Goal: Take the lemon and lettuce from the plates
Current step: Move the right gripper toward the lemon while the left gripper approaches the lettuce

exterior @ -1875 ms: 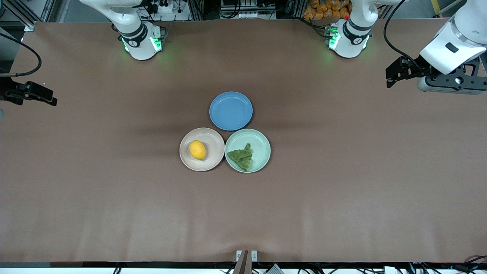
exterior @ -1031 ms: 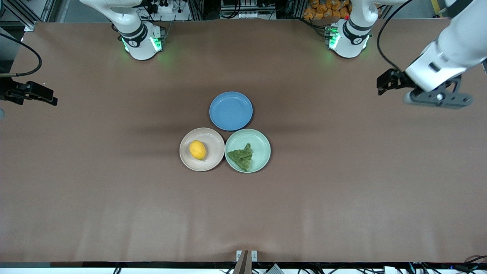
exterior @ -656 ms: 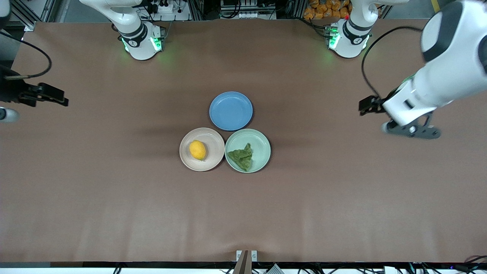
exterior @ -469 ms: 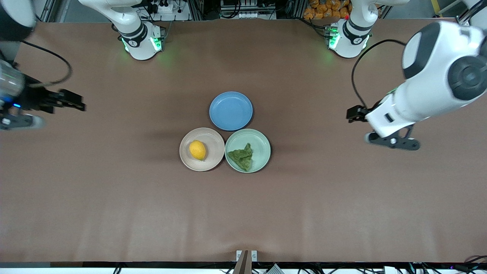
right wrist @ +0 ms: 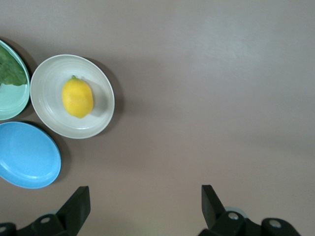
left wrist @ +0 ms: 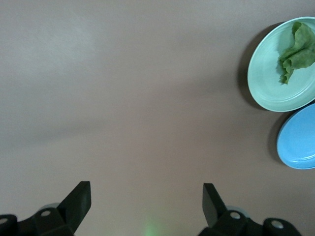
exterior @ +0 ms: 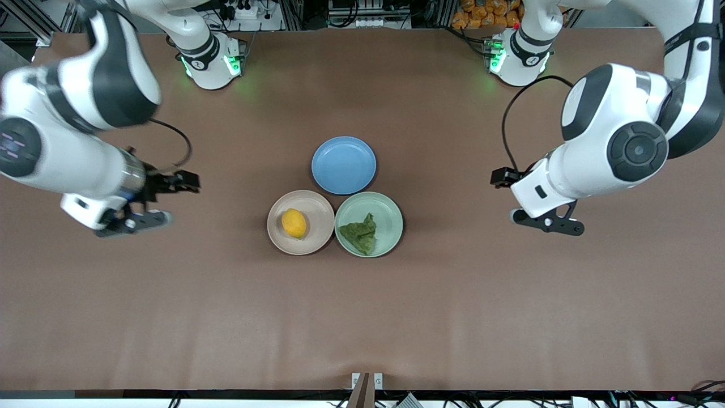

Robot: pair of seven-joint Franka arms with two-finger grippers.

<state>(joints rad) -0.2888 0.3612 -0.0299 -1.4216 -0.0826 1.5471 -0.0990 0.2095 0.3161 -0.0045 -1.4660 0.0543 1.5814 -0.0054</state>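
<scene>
Front view: both my arms have swung inward since the earlier frame; the lemon (exterior: 294, 223) lies on the beige plate (exterior: 317, 236), the lettuce (exterior: 359, 234) on the mint plate (exterior: 388, 213). Left wrist view: my left gripper (left wrist: 146, 204) is spread over bare table (left wrist: 123, 98); I should centre over the leaf before descending. Right wrist view: my right gripper (right wrist: 145, 205), spread, should straddle the lemon's short axis.

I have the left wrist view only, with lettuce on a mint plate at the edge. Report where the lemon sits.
Observer: The lemon lies on the beige-pink plate, beside the mint green plate holding the lettuce, toward the right arm's end of the table.
Operator: Report the right gripper.
Observer: The right gripper is open, over bare table between the plates and the right arm's end, holding nothing.
Operator: Give my left gripper's position from the front.
Observer: The left gripper, also open, hangs over bare table toward the left arm's end, not yet above the mint green plate.
</scene>
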